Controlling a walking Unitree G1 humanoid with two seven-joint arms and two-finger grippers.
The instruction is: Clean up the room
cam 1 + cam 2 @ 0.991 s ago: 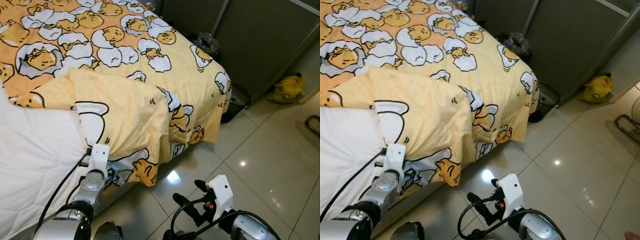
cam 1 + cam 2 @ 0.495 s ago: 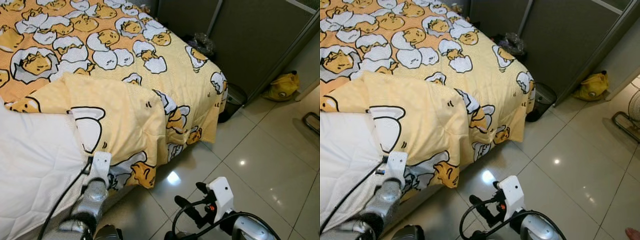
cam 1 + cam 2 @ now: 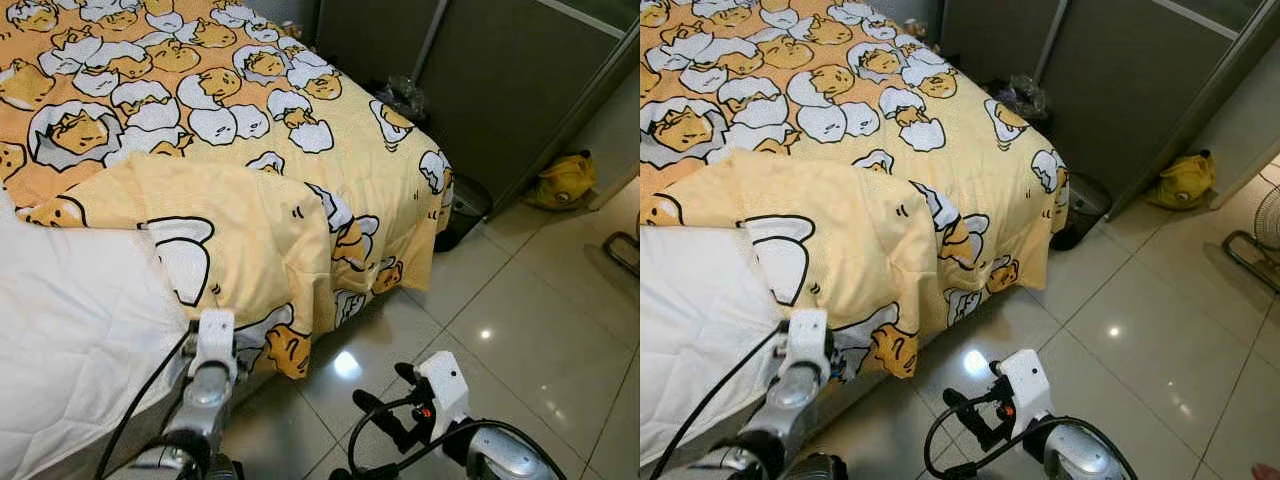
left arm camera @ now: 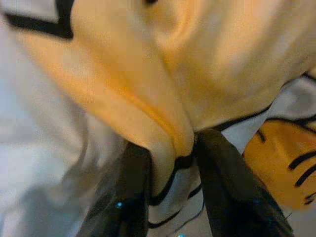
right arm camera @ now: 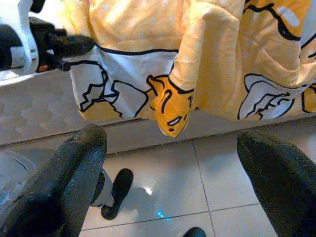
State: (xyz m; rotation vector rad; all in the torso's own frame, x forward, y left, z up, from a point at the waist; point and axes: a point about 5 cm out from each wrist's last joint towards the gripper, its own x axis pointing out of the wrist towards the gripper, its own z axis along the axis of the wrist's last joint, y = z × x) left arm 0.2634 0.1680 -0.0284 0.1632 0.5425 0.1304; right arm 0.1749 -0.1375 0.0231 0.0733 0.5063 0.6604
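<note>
Yellow quilt [image 3: 250, 210], printed with egg-and-yolk cartoon figures, covers the bed and hangs over its foot corner toward the tiled floor [image 3: 520, 330]; one corner of it is folded back beside the bare white mattress [image 3: 70, 330]. In the left wrist view I see my left gripper [image 4: 173, 163] pinching the folded hem of the quilt, with a black finger [image 4: 133, 192] pressed against each side of the fabric. From the head camera, this left gripper [image 3: 213, 335] sits at the quilt's lower edge, right where the quilt meets the white mattress. My right gripper [image 5: 173, 163] hangs below the quilt's drooping edge with its fingers spread wide and nothing between them; in its wrist view a dangling yellow point of the quilt [image 5: 170, 108] lies ahead of it, above the floor. In the head view the right gripper [image 3: 385, 405] is over the tiles, just off the corner of the quilt. Past the quilt's far corner, a dark bin [image 3: 465, 205] stands against grey cabinet doors [image 3: 490, 70]. Further from the quilt along that wall lies a yellow bag [image 3: 565, 180].
</note>
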